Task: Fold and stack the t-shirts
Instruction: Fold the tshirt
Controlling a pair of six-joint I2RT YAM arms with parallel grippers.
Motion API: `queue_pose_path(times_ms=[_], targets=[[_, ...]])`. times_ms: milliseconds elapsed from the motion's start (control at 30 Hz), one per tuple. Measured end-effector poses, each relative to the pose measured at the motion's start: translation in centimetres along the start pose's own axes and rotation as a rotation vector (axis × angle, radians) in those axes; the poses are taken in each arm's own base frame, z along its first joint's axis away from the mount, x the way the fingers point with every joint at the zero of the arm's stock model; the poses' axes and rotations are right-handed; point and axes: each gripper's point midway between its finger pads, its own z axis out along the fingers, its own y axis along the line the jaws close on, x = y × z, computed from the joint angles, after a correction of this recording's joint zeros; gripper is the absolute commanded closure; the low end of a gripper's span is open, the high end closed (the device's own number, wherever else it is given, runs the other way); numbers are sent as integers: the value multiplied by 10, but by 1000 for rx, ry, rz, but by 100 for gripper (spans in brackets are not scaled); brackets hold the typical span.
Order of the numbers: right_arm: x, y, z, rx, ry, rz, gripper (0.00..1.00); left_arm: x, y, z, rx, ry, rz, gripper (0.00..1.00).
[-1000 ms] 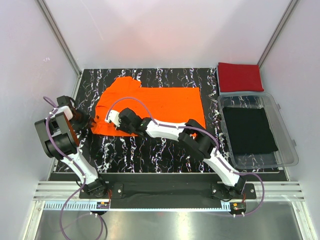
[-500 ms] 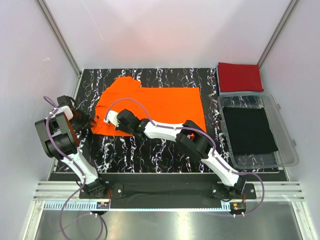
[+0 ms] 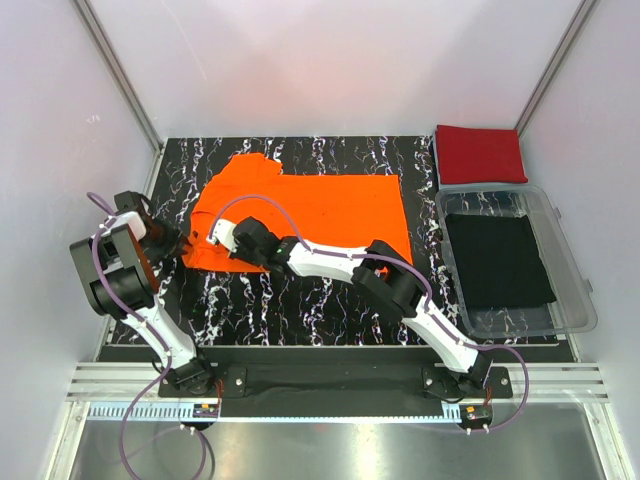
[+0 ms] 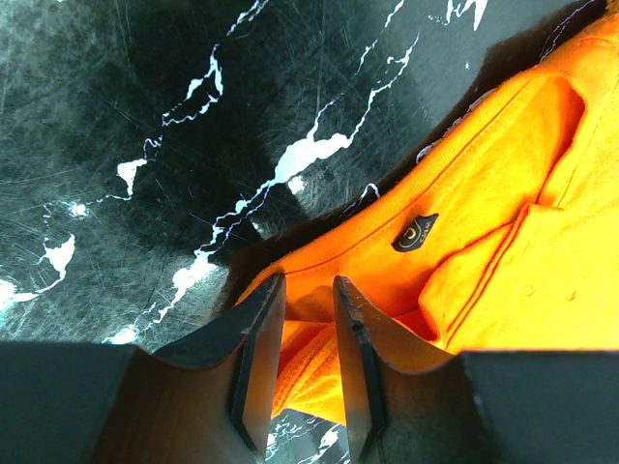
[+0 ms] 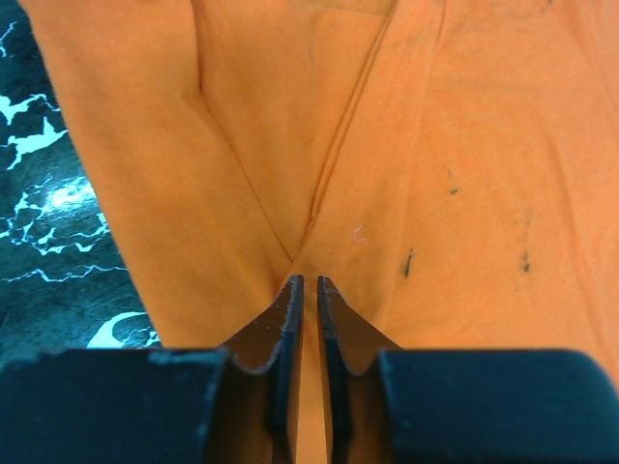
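The orange t-shirt (image 3: 330,205) lies spread on the black marbled table (image 3: 300,300), with its left part folded over. My left gripper (image 3: 183,243) is at the shirt's left edge, and its jaws (image 4: 308,285) are part open around a bunched hem of orange cloth (image 4: 503,222). My right gripper (image 3: 208,239) reaches across to the same left end. Its jaws (image 5: 309,282) are nearly together, and a raised crease of the orange cloth (image 5: 464,145) runs into them. The red t-shirt (image 3: 480,153) lies folded at the back right corner.
A clear plastic bin (image 3: 578,285) stands along the right side with a flat black cloth (image 3: 498,258) in it. White walls and metal posts close in the table on three sides. Both arm bases sit on the near rail.
My right gripper has slid a little to the left along the shirt's near-left edge. The left arm and the shirts have stayed put.
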Motion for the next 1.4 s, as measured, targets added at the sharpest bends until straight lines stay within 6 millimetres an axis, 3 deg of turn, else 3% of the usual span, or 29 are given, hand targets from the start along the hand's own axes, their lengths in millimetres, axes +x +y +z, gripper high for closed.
queue_pose_path(times_ms=[800,867,967,1067,1400], targets=[[11,2,6,-3,16,-52,67,0,0,0,-9,-3,4,66],[11,2,6,-3,15,-51,72,0,0,0,-9,-3,4,66],[12,3,6,-4,17,-53,91,0,0,0,-9,-3,4,66],[11,2,10,4,12,-49,100,0,0,0,-10,-3,6,66],[9,-4,12,26,10,16,100,0,1,0,-17,-6,12,67]])
